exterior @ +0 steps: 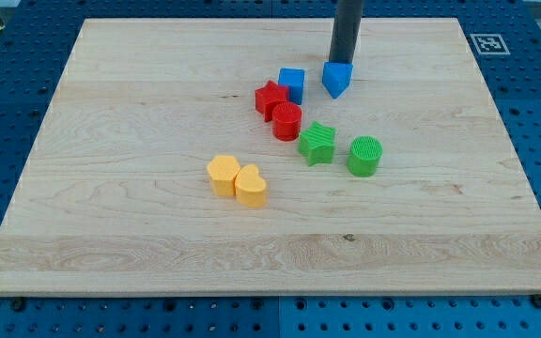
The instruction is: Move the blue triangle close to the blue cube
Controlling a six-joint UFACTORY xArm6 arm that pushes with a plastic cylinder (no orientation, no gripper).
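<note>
The blue triangle (337, 79) lies near the view's top, right of centre. The blue cube (292, 84) sits a short gap to its left, touching the red star (270, 98). My dark rod comes down from the view's top edge, and my tip (343, 61) rests right behind the blue triangle, at its top side, touching or nearly touching it.
A red cylinder (287, 121) sits just below the red star. A green star (316, 143) and a green cylinder (365, 156) lie lower right. A yellow hexagon (223, 174) and a yellow heart (251, 185) sit together at centre left. The wooden board (111, 235) lies on a blue pegboard.
</note>
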